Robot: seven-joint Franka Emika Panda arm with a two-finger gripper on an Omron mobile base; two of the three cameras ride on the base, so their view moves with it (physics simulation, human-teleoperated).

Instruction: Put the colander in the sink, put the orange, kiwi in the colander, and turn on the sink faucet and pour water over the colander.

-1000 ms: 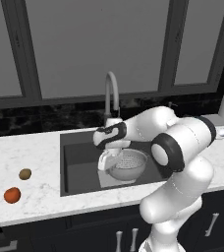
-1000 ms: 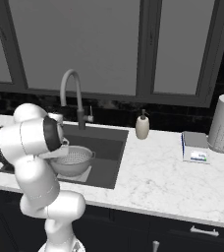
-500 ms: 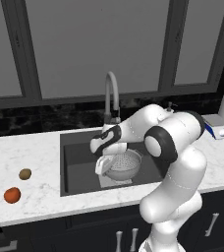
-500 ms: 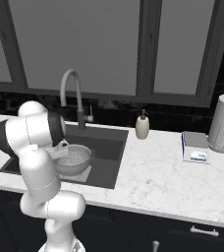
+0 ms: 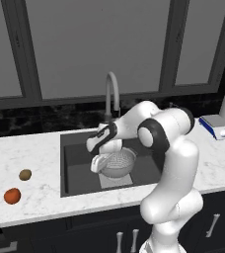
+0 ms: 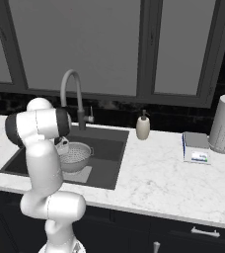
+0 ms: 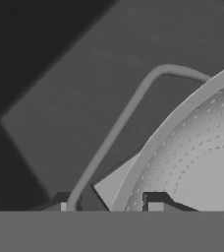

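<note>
We keep the claw [image 7: 109, 206] clamped on the colander [image 5: 118, 164] at its rim beside one handle, so it sits in the sink [image 5: 77, 165] over the drain plate. The orange [image 5: 12, 195] and kiwi [image 5: 25, 174] wait on the counter [image 5: 20, 158], well apart from it.

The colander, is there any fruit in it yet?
Empty. The colander sits in the sink, while the orange and kiwi lie on the counter.

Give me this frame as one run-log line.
stage: placing colander in sink | pincer: shut on colander handle and rim | orange, kiwi: on counter | faucet: untouched
</note>
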